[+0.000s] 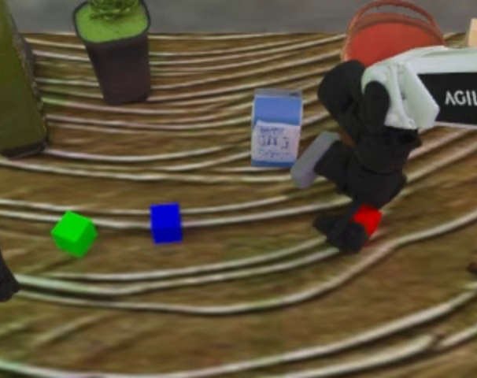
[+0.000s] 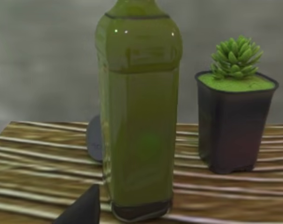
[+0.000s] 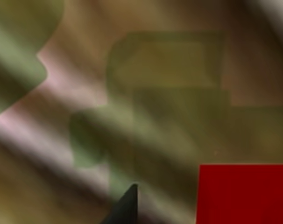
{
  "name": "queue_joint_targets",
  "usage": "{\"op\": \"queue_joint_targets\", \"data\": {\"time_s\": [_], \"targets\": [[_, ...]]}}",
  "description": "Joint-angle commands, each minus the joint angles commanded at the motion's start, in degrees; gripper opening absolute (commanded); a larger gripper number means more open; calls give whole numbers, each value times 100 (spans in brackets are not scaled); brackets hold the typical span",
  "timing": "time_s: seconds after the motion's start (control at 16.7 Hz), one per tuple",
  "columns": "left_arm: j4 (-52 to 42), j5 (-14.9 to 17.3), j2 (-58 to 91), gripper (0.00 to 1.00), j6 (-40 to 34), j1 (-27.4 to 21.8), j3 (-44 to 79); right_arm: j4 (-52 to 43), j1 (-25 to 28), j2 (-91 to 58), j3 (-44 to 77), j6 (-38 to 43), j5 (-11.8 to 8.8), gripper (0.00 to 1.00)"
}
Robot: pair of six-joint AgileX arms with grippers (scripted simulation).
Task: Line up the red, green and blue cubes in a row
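Closing on the small bright red plastic cube (image 1: 368, 219) at the table's right, the right gripper (image 1: 356, 228) has its fingers around it, not yet clamped. Judged next: carry it left beside the deep blue cube (image 1: 166, 223) and bright green cube (image 1: 73, 233). Left arm sits parked.

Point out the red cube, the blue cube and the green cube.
red cube (image 1: 369, 220), top view, its visible face.
blue cube (image 1: 166, 223), top view, front face.
green cube (image 1: 73, 233), top view, top face.
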State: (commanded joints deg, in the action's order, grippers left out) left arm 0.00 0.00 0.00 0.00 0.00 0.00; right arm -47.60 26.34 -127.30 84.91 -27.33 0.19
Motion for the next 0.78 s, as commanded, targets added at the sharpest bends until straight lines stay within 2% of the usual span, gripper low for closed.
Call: {"op": "queue_joint_targets", "data": {"time_s": [0.12,0.18,0.6,0.66,0.78], "targets": [[0,0,0,100,0,0,0,0,0,0,0,0,0,2],[0,0,0,100,0,0,0,0,0,0,0,0,0,0],[0,0,0,100,0,0,0,0,0,0,0,0,0,0],[0,0,0,100,0,0,0,-124,-3,237,54,70,-86,0],[0,0,0,100,0,0,0,-223,9,265,144,60,-87,0]]}}
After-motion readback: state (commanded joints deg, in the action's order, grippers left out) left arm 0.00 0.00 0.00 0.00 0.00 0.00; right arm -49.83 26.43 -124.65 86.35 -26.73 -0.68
